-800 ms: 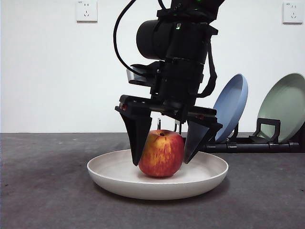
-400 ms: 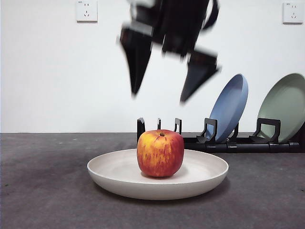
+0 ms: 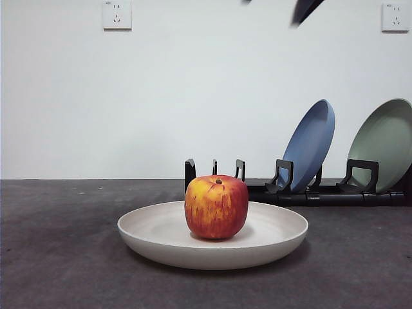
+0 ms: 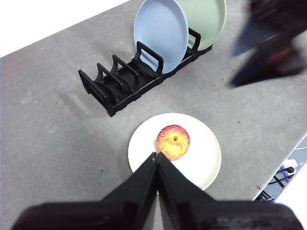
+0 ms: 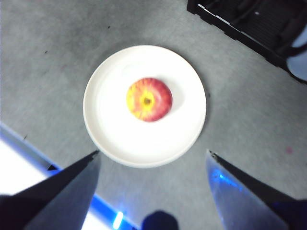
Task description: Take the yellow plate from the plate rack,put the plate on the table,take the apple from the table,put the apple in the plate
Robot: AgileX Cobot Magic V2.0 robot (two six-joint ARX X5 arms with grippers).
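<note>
While the wide, shallow cream plate [image 3: 212, 235] lies flat on the dark grey rough table [image 3: 58, 257], the round red apple with yellow streaks [image 3: 216, 206] stands upright at its middle. Behind them sits the long low black plate rack [image 3: 302, 192], holding a tilted blue plate [image 3: 312, 145] and a pale green plate [image 3: 383, 143]. High above, the right gripper [image 5: 152, 155] hangs spread wide and empty. The left gripper [image 4: 157, 155] waits with jaws pressed together.

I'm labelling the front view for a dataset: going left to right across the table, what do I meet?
Yellow plate holding the apple → blue plate → pale green plate, both standing in the plate rack.
</note>
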